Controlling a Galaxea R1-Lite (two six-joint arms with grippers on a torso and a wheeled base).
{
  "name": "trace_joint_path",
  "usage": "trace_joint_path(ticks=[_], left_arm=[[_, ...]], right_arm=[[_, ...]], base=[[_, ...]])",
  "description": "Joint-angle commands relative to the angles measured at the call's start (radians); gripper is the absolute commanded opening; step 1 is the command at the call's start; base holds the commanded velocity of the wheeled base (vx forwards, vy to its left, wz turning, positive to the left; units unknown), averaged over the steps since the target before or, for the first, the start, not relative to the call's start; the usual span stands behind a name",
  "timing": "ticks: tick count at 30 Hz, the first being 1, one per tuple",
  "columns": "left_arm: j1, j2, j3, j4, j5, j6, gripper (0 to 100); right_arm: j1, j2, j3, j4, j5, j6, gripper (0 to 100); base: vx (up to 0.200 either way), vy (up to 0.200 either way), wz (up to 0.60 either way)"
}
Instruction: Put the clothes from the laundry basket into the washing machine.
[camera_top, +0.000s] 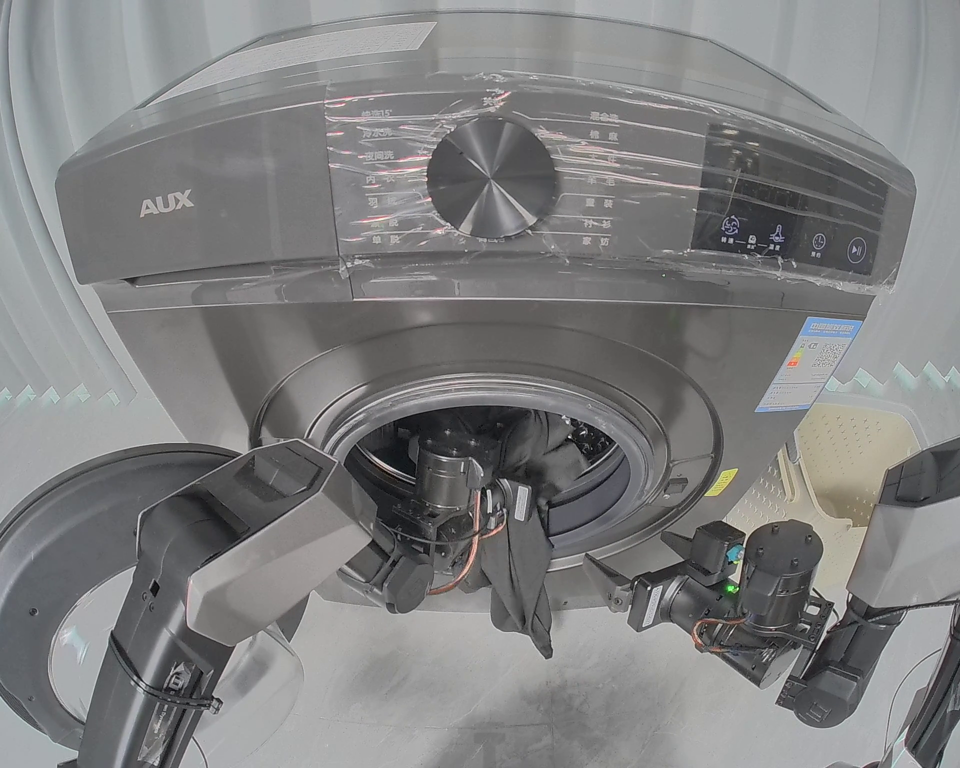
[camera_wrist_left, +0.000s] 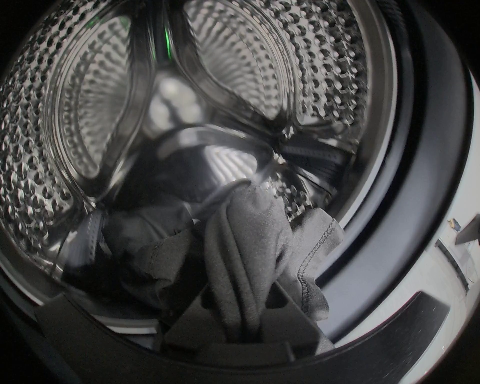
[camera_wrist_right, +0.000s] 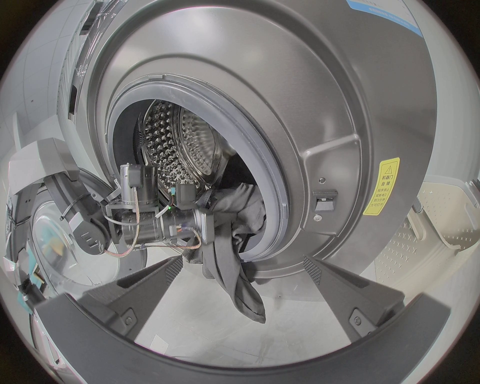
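Dark grey garment (camera_top: 522, 585) half inside washing machine (camera_top: 480, 330) drum, tail hanging over door rim. Left gripper (camera_wrist_left: 245, 317) fingers pinching it at the opening; right gripper (camera_wrist_right: 242, 265) fingers spread, just outside.

Head: close, facing washing machine (camera_top: 230, 340) front. Left wrist: at drum (camera_wrist_left: 320, 60) mouth. Right wrist: oblique; drum shared.

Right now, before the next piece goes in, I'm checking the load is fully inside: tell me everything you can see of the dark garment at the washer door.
The dark garment is soft charcoal-grey fabric with a stitched hem, bunched and creased. The left end effector is shut on a fold of it at the drum mouth. Part lies over the door seal; a long tail hangs outside, below the opening.
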Motion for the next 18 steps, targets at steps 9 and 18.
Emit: trace_joint_path(ticks=[9, 18], left_arm=[[0.091, 0.067, -0.24, -0.003, 0.103, -0.004, 0], [0.082, 0.044, -0.207, -0.01, 0.103, -0.01, 100]], right_arm=[[0.0, -0.003, 0.0, -0.001, 0.0, 0.001, 100], [0.0, 0.004, 0.0, -0.001, 0.0, 0.001, 100]], base=[[0.0, 0.0, 0.0], [0.0, 0.0, 0.0]])
